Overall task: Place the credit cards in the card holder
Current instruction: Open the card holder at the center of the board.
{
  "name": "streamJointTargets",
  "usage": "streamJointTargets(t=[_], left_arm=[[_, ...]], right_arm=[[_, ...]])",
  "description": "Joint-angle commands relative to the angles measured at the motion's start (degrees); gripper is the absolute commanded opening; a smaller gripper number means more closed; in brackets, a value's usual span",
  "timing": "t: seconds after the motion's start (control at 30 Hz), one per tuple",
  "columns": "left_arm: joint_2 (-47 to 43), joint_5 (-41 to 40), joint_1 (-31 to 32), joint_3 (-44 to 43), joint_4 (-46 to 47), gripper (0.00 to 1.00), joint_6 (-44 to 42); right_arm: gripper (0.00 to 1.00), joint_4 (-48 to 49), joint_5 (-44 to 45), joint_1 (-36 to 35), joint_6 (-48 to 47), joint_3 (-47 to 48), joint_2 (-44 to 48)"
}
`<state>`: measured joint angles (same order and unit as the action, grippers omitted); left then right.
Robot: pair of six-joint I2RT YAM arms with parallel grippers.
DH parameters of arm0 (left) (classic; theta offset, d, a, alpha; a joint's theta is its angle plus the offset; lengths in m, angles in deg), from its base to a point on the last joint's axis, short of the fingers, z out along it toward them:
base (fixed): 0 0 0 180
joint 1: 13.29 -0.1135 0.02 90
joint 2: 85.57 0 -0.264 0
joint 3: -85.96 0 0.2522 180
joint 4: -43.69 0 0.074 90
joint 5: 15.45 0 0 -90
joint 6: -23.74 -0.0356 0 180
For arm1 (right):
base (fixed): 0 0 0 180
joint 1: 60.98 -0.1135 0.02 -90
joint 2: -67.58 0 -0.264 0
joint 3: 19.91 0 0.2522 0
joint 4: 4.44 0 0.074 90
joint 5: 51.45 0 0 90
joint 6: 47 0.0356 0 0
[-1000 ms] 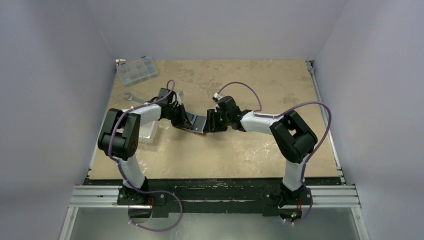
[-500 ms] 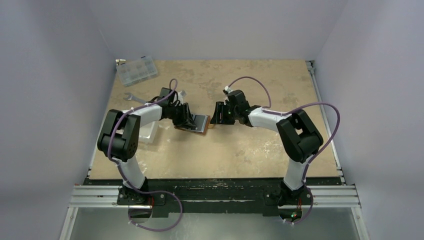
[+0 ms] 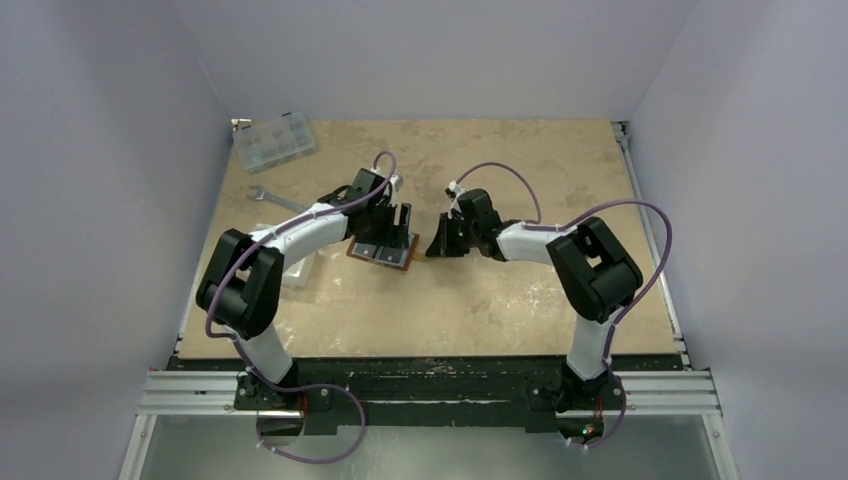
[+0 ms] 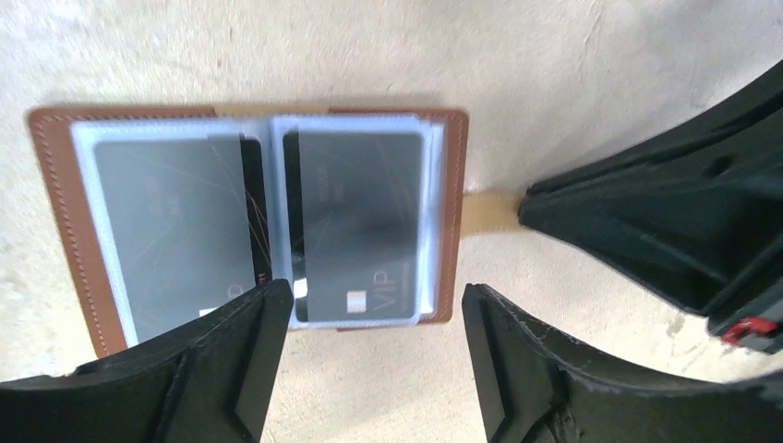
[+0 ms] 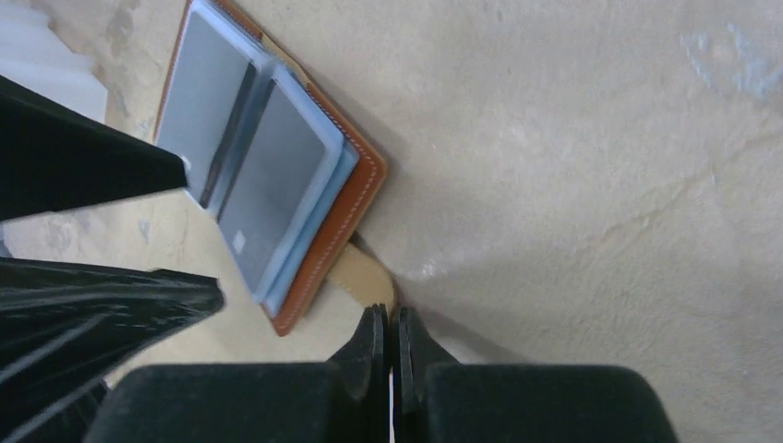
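The brown leather card holder lies open and flat on the table. Two dark grey credit cards sit in its clear sleeves, the right one marked VIP. My left gripper hovers over the holder's far edge, open and holding nothing. The right gripper is shut, low at the holder's right side. Its tips meet the end of the tan strap; whether the strap is pinched is unclear. The holder also shows in the right wrist view.
A clear compartmented box stands at the back left corner. A silver wrench lies in front of it. A white tray sits under the left arm's forearm. The right gripper's black body fills the right of the left wrist view.
My left gripper has opened, let go of the card holder and moved back. The holder now lies flat and open. The right gripper has shut and dropped to the strap.
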<state>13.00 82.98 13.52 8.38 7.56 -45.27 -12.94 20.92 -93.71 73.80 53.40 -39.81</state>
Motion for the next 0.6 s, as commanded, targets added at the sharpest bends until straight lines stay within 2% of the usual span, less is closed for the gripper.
streamJointTargets(t=[0.0,0.3,0.47,0.57], left_arm=[[1.21,-9.5,4.38,-6.65,-4.33,0.74,-3.67],[4.31,-16.68,11.58,-8.89,-7.33,0.74,-5.44],[4.2,-21.56,14.35,-9.25,-8.61,0.71,-7.02],[4.73,-22.97,15.82,-8.52,-8.92,0.73,-6.92]], right_arm=[[0.0,7.48,-2.49,-0.23,2.96,-7.63,4.6],[0.0,26.64,2.53,-1.16,18.58,-23.79,12.88],[0.0,29.04,2.65,-1.28,19.9,-25.53,12.57],[0.0,29.26,2.42,-1.28,19.82,-25.59,12.64]])
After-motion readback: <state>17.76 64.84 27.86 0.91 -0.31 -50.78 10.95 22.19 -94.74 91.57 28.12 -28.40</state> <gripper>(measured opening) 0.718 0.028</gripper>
